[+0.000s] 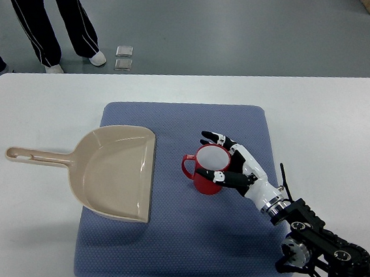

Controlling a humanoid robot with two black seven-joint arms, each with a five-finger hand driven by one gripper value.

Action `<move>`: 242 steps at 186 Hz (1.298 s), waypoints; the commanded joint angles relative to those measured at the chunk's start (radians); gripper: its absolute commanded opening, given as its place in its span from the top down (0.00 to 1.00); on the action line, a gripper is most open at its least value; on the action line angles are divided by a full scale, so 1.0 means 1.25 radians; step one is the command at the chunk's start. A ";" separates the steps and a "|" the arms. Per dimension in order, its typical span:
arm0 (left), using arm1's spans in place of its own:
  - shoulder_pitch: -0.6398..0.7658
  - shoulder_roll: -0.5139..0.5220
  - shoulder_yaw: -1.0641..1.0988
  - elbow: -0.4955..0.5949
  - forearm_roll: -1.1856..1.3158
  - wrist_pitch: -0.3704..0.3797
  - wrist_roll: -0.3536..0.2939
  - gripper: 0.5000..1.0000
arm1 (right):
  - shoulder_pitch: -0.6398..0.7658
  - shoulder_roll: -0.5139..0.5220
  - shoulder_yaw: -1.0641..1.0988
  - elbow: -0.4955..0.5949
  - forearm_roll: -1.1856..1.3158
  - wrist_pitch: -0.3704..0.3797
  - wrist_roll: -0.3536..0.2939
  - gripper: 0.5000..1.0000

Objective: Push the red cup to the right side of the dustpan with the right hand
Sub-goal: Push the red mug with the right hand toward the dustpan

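Observation:
A red cup (207,182) with a white inside stands upright on the blue mat (181,243), its handle pointing left. A beige dustpan (113,171) lies to the cup's left on the mat's left edge, its handle pointing left and its open mouth facing the cup, a small gap away. My right hand (206,155) reaches in from the lower right. Its fingers (212,138) are spread along the cup's far rim and its thumb (219,176) lies against the near side. The cup sits between them, on the mat.
The mat lies on a white table (331,120) with rounded corners. A person's legs (53,14) stand on the floor beyond the table's far left. Two small square tiles (124,57) lie on the floor near them.

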 commanded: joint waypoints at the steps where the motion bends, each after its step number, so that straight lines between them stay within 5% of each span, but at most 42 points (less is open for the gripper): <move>1: 0.000 0.000 0.000 0.000 0.000 0.000 0.000 0.00 | 0.000 0.005 -0.003 0.000 0.000 0.000 0.000 0.14; 242: 0.000 0.000 0.000 0.000 0.000 0.000 0.000 0.00 | -0.005 0.076 -0.063 0.011 -0.009 0.001 0.000 0.14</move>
